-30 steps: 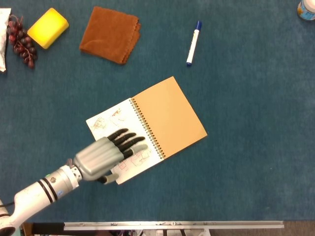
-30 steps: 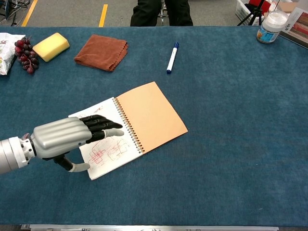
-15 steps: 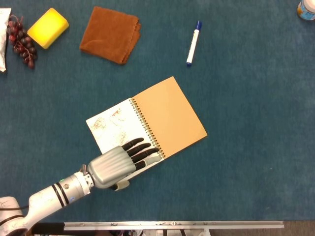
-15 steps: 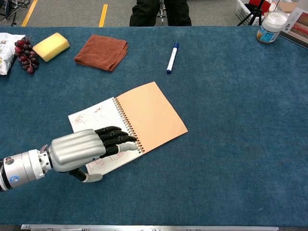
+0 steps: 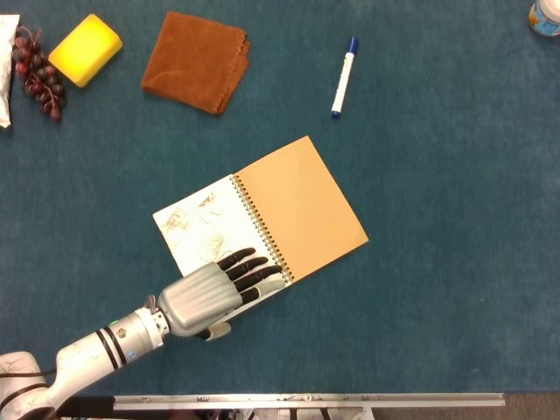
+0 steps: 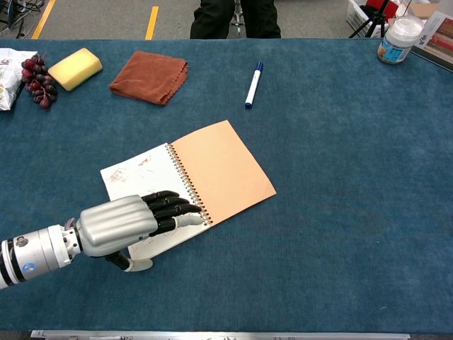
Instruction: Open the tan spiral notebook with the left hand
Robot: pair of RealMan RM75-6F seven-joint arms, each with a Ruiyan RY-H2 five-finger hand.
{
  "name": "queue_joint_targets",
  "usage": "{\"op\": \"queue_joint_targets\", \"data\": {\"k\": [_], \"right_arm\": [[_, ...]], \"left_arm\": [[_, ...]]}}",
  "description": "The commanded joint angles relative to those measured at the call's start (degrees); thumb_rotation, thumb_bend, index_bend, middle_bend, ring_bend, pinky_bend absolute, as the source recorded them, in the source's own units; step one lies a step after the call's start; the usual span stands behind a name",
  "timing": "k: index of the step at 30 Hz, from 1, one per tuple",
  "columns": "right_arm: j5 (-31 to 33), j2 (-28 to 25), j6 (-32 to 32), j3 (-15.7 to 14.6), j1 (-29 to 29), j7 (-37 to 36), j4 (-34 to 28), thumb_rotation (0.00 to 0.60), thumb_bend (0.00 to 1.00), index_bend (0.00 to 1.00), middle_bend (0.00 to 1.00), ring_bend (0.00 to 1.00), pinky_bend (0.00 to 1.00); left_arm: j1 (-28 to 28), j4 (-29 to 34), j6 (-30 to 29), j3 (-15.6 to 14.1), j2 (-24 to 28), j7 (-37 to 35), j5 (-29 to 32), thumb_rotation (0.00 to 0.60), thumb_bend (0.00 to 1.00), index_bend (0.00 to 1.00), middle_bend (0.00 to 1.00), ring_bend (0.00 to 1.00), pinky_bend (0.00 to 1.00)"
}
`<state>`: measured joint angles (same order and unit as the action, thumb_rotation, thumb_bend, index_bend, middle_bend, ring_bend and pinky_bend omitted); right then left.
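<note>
Lying open near the middle of the tabletop (image 5: 455,289), the tan spiral notebook (image 5: 261,229) shows a white sketched page toward the left edge and a tan page toward the right. Its spiral binding runs diagonally, from far-left to near-right. The left hand (image 5: 214,290) rests flat on the white page's near corner, fingers (image 5: 254,271) extended, holding nothing.

Table (image 5: 455,289), blue felt top. On it: tan spiral notebook (image 5: 302,206) lying open, centre; blue marker (image 5: 344,64); brown cloth (image 5: 196,59), folded; yellow sponge (image 5: 85,49) w/ grapes (image 5: 37,74) beside, far left; white jar (image 6: 396,40), far right corner.
</note>
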<state>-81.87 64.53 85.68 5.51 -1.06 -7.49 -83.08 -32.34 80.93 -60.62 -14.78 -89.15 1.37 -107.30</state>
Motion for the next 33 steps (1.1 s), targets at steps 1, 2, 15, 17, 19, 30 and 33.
{"op": "queue_joint_targets", "data": {"k": [1,2,15,17,19,30,33], "right_arm": [[0.1,0.0,0.1,0.0,0.1,0.0,-0.1,0.600,0.23,0.60,0.47,0.43,0.46],[0.1,0.0,0.1,0.0,0.1,0.1,-0.1,0.600,0.22,0.60,0.47,0.43,0.46],[0.2,0.0,0.0,0.1,0.1,0.6,-0.5,0.600,0.23,0.60,0.47,0.43,0.46],[0.3,0.1,-0.1,0.1,0.1,0.7,-0.6,0.600,0.23,0.60,0.47,0.43,0.46],[0.4,0.1,-0.1,0.2,0.1,0.8,-0.6,0.600,0.23,0.60,0.47,0.43,0.46],[0.4,-0.1,0.2,0.4,0.2,1.0,-1.0,0.600,0.23,0.60,0.47,0.43,0.46],[0.6,-0.1,0.1,0.5,0.2,1.0,-0.9,0.600,0.23,0.60,0.47,0.43,0.46]], "left_arm": [[-0.1,-0.7,0.2,-0.1,-0.3,-0.2,0.2,0.600,0.25,0.00,0.00,0.00,0.00],[-0.2,-0.9,0.3,-0.1,-0.3,-0.3,0.3,0.600,0.25,0.00,0.00,0.00,0.00],[-0.4,-2.7,0.1,1.1,0.2,-0.4,2.3,0.600,0.25,0.00,0.00,0.00,0.00],[-0.6,-2.7,0.0,1.8,0.6,-0.7,2.9,0.600,0.25,0.00,0.00,0.00,0.00],[-0.8,-3.0,-0.1,2.7,0.9,-0.5,3.6,0.600,0.25,0.00,0.00,0.00,0.00],[-1.9,-2.6,1.2,8.0,3.7,-1.5,10.5,0.600,0.25,0.00,0.00,0.00,0.00],[-1.3,0.1,0.0,8.4,6.5,-1.9,11.4,0.600,0.25,0.00,0.00,0.00,0.00]]}}
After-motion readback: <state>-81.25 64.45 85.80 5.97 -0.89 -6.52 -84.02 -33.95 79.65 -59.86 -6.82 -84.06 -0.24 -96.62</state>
